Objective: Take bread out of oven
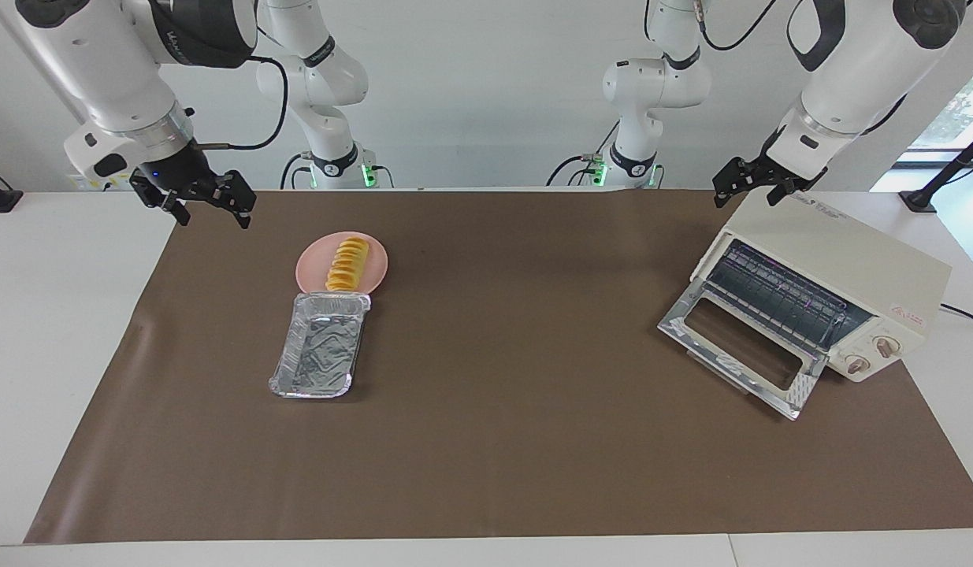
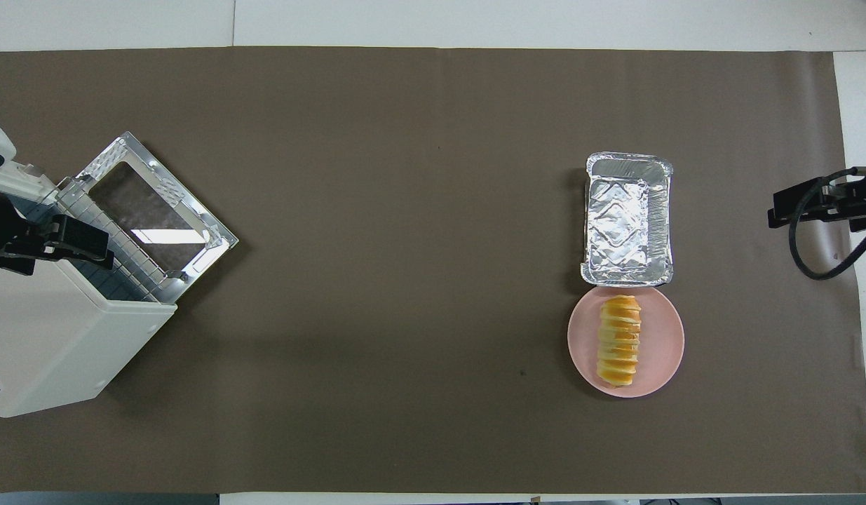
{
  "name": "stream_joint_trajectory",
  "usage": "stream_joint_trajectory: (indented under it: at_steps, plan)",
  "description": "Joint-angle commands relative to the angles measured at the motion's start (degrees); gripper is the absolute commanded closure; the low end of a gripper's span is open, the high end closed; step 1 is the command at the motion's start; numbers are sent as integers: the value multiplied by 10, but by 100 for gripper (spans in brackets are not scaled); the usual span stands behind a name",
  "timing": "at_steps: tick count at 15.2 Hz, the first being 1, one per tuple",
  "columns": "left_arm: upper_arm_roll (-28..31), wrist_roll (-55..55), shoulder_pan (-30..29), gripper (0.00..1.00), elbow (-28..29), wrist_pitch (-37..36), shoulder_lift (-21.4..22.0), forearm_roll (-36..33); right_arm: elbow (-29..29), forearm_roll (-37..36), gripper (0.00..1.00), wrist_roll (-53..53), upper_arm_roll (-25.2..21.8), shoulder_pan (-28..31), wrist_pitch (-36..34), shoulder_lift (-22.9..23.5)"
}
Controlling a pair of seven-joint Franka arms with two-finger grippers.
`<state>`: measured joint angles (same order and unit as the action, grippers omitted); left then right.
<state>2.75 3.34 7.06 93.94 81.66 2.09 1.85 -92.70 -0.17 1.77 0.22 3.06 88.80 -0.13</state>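
The bread (image 1: 348,264) (image 2: 619,341), an orange-yellow ridged loaf, lies on a round pink plate (image 1: 373,272) (image 2: 662,344) at the right arm's end of the table. The cream-white oven (image 1: 841,264) (image 2: 47,351) stands at the left arm's end with its glass door (image 1: 742,354) (image 2: 152,210) dropped open and a bare wire rack inside. My right gripper (image 1: 209,213) (image 2: 822,203) hangs open and holds nothing, over the mat's edge beside the plate. My left gripper (image 1: 744,195) (image 2: 54,242) waits open above the oven's top.
A crinkled silver foil tray (image 1: 317,354) (image 2: 627,219) touches the plate on the side farther from the robots. A brown mat (image 1: 518,441) covers most of the white table. The oven's two knobs (image 1: 872,356) face away from the robots.
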Motion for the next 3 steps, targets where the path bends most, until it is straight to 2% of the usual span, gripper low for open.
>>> stream_joint_trajectory:
  at_steps: [1,3]
  plan:
    - [-5,-2,-6,0,7,8,9,-8,4,12,0,-5,4,7,-13,-3]
    - [-5,-2,-6,0,7,8,9,-8,4,11,0,-4,3,7,-13,-3]
